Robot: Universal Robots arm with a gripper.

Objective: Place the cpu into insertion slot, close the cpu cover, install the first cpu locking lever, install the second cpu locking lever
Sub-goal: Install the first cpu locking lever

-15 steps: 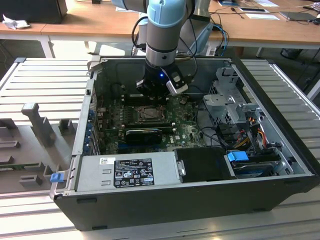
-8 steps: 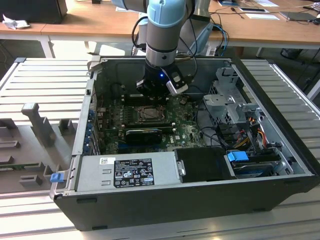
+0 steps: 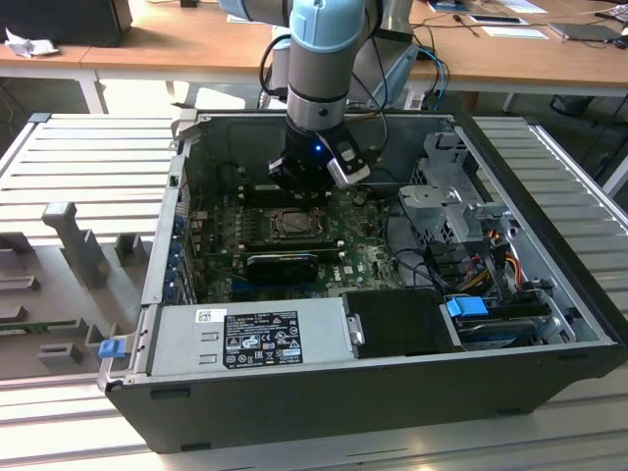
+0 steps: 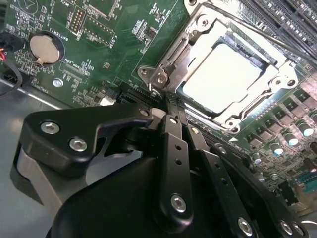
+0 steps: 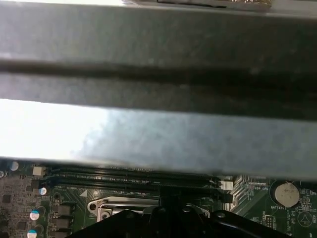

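— Wooden desks [image 3: 196, 49] run along the back of the room, and an open computer case [image 3: 294, 388] lies on a ribbed grey surface [image 3: 88, 157] in front of them. Where is the arm?

— It reaches straight down into the case. In the exterior view the gripper [image 3: 306, 186] hangs just above the far edge of the insertion slot [image 3: 291, 224], at about 12 o'clock from it.

— And the cpu?

— In the second wrist view the cpu [image 4: 223, 74] lies flat in the slot, its pale metal top glaring under the light. The cpu cover [image 4: 195, 37] is down over it, a silvery frame around the chip's edges.

— How do the fingers stand?

— In the second wrist view the fingers [image 4: 173, 144] are pressed together, nothing between them. Their tips sit at the corner of the cover, near a thin wire lever [image 4: 150, 88], at roughly 7 o'clock from the chip. I cannot tell whether they touch it.

— Anything else on the board?

— A round coin battery [image 4: 43, 48] sits on the green circuit board [image 4: 114, 29], well apart from the slot, at about 9 o'clock from the chip. In the first wrist view a grey metal wall of the case [image 5: 158, 134] stands beyond the black memory slots [image 5: 129, 173].
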